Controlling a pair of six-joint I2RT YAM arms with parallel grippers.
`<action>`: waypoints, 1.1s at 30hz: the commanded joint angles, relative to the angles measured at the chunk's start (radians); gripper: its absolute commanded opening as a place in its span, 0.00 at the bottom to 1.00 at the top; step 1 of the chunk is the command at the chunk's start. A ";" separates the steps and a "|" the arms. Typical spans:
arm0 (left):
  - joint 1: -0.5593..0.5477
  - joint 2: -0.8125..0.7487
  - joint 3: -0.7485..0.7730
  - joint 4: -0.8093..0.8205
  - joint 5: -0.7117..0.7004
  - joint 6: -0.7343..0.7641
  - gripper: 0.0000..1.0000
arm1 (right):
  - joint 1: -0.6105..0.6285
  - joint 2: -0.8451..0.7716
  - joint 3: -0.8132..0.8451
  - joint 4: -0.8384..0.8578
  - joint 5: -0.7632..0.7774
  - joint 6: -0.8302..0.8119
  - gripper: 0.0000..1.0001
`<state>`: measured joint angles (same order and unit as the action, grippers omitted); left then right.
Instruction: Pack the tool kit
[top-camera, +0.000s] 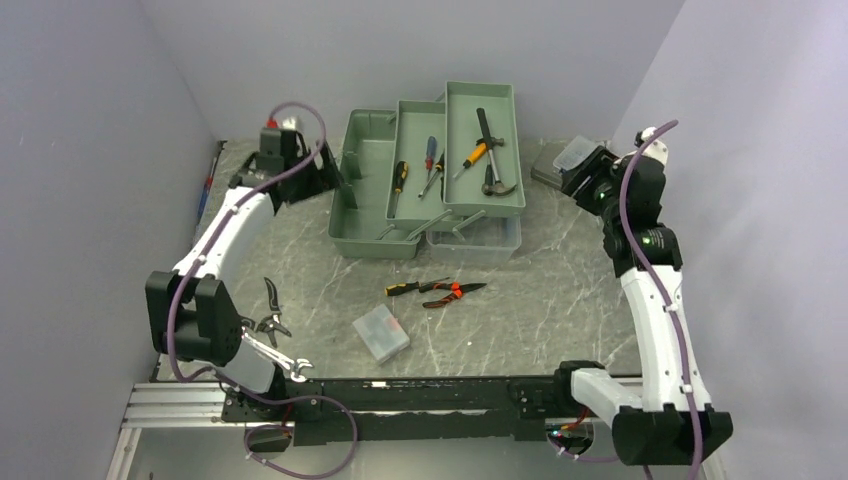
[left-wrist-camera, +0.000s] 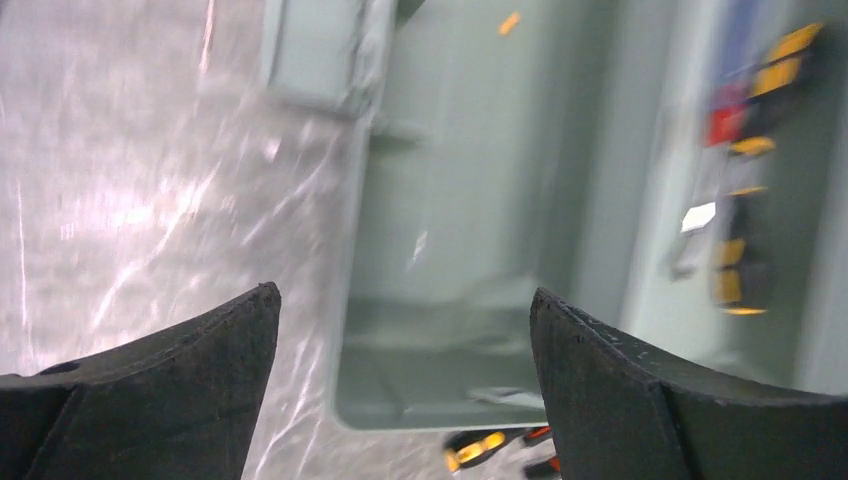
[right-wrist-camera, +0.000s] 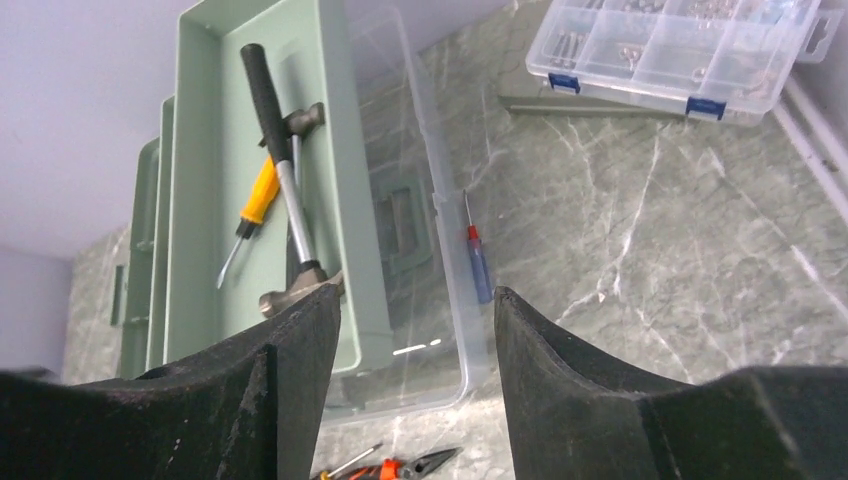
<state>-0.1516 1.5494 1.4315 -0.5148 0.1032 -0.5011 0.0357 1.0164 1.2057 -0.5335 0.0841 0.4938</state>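
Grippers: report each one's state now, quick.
Left gripper: open, holding nothing.
Right gripper: open, holding nothing.

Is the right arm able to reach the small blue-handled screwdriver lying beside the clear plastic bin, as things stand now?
Probably yes. The right gripper is open, facing the clear plastic bin, and the small blue-handled screwdriver lies uncovered beside it.

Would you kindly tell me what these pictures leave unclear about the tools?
Left wrist: blurred tools in the tray, types unreadable.
Right wrist: pliers cut off by bottom edge.
Top external: parts organiser partly hidden by right arm.
Top external: slim tool at far left, too small to identify.
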 joint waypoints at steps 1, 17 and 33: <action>-0.014 -0.016 -0.198 0.039 -0.115 -0.018 0.94 | -0.106 0.066 -0.074 0.115 -0.225 0.114 0.61; -0.014 0.049 -0.296 0.133 -0.112 0.008 0.69 | -0.155 0.324 -0.321 0.464 -0.442 0.177 0.61; -0.066 -0.001 -0.348 0.139 -0.125 0.024 0.00 | -0.045 0.625 -0.127 0.352 -0.515 -0.052 0.52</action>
<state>-0.1947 1.5986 1.0912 -0.3553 0.0387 -0.4477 -0.0620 1.6005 0.9474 -0.1188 -0.4633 0.5716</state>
